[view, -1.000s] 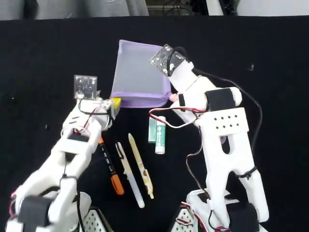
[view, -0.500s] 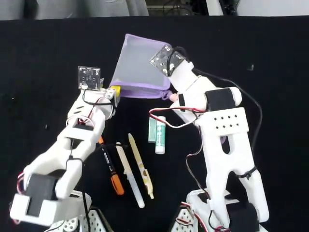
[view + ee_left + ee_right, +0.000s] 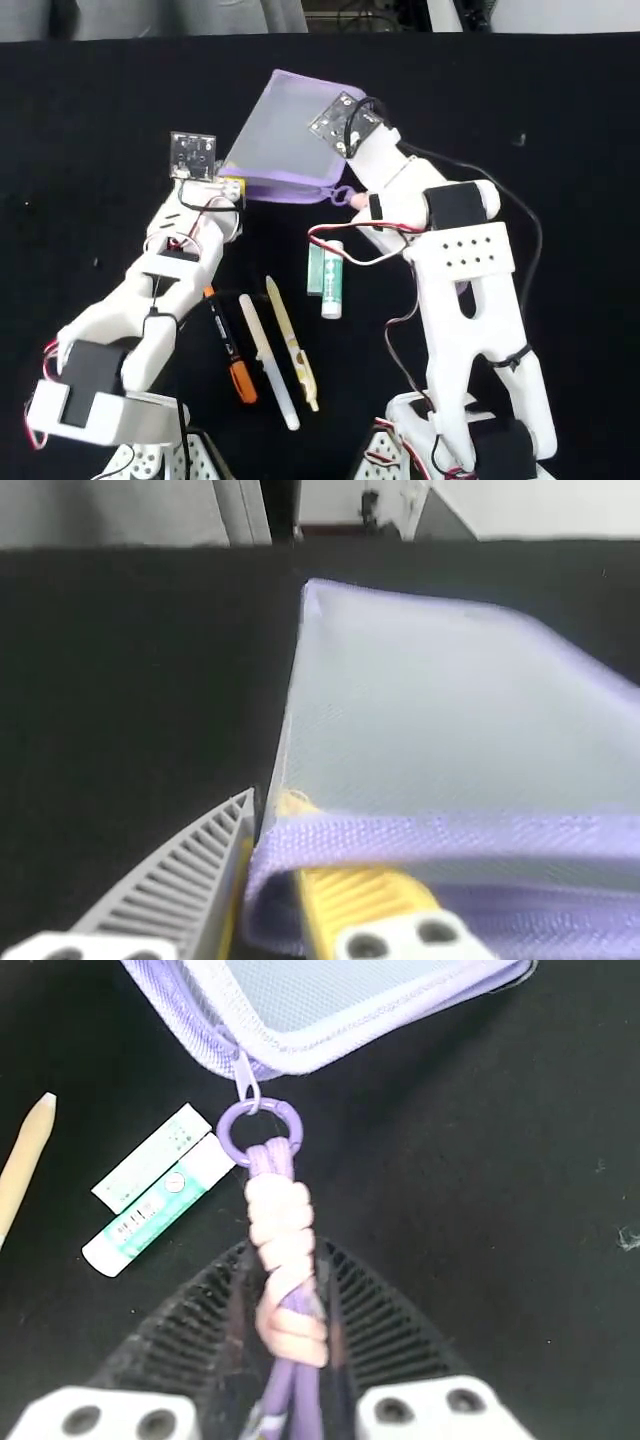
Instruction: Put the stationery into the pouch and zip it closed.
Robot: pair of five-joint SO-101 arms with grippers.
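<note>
1. We are seeing the left end effector, pinching the lilac mesh pouch, pushing it farther away.
2. The right end effector is clamping the braided zip cord.
3. Slim pens are lying unpacked on the black tabletop.

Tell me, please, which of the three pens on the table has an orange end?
The black marker, leftmost of the three in the high view; the white pen and beige pen show no orange.

Rear centre: pouch; left gripper on its left corner, right gripper on pull cord at right corner; glue stick, pens in front
</note>
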